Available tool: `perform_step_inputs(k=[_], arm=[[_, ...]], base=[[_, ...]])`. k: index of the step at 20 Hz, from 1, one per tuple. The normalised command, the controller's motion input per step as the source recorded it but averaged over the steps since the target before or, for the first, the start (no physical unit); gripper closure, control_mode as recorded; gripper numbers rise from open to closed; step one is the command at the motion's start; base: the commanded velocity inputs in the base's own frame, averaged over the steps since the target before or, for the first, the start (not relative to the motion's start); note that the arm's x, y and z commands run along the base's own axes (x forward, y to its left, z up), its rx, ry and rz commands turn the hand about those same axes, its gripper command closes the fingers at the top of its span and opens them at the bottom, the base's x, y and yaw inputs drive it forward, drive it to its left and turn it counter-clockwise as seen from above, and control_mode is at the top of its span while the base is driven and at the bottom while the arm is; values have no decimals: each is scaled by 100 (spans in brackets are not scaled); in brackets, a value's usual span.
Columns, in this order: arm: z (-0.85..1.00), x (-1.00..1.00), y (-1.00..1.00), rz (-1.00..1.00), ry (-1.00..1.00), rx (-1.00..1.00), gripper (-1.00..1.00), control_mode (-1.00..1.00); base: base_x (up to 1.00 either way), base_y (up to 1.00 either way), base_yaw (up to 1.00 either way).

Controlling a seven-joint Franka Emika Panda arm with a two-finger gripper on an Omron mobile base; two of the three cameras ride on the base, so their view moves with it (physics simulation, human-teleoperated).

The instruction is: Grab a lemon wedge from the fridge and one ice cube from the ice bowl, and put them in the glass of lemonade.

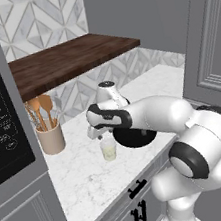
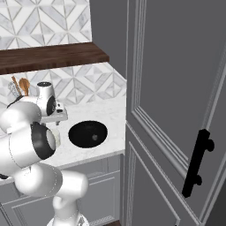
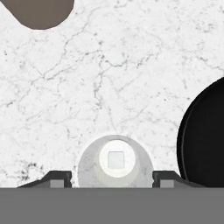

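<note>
The hand point(image 3: 112, 178) hangs open, holding nothing, above the glass of lemonade point(image 3: 115, 161), ice bowl point(image 3: 205, 140) just beside.

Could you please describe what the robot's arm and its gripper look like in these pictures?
The arm is built of smooth, rounded, glossy white segments with dark grey to black bands and round caps at the joints. No cables show. The gripper has two small dark finger tips with paler grey inner faces, seen in the hand view.
</note>
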Motion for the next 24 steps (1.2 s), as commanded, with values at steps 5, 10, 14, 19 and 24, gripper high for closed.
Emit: perform_step_inputs(k=[5, 10, 14, 19, 24], arm=[[-1, -1, 0, 0, -1, 0, -100, -100], [0, -18, -6, 0, -8, 2, -100, -100], [0, -17, -53, 0, -12, 10, -100, -100], [1, -2, -78, 0, -6, 12, -100, -100], [17, 9, -94, -1, 5, 9, -100, -100]], base=[[0, 0, 0], [0, 0, 0], [0, 0, 0], [0, 0, 0], [0, 0, 0]])
